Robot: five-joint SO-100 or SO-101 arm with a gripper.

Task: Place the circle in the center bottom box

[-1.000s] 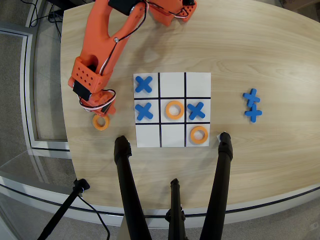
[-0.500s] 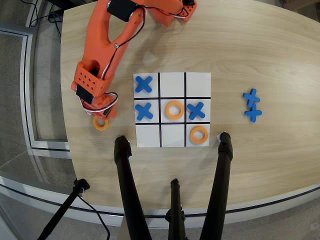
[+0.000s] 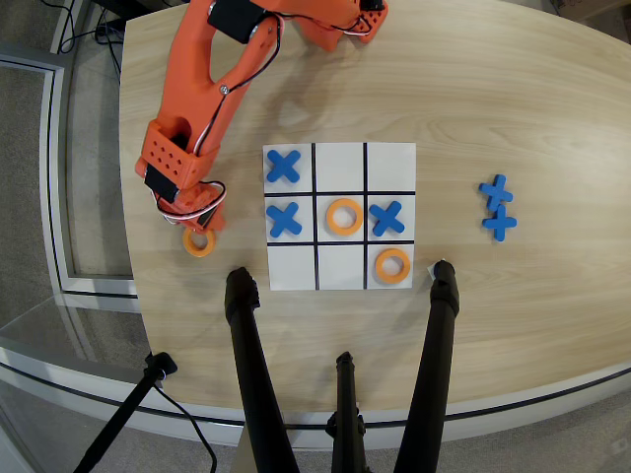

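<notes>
An orange ring (image 3: 199, 242) lies on the wooden table just left of the white nine-cell board (image 3: 340, 279). My orange gripper (image 3: 200, 226) points down right at the ring's far edge and covers part of it; the arm hides how the jaws stand. The middle cell (image 3: 340, 166) of the board's row nearest the orange robot base is bare white. Two more orange rings lie on the board: one in the central cell (image 3: 344, 217), one in the lower right cell (image 3: 392, 265). Blue X pieces sit in the upper left (image 3: 283, 166), middle left (image 3: 284, 218) and middle right (image 3: 386, 218) cells.
Two spare blue X pieces (image 3: 498, 207) lie on the table right of the board. Black tripod legs (image 3: 251, 374) (image 3: 434, 365) cross the table's near edge below the board. The robot base (image 3: 340, 20) stands at the top edge.
</notes>
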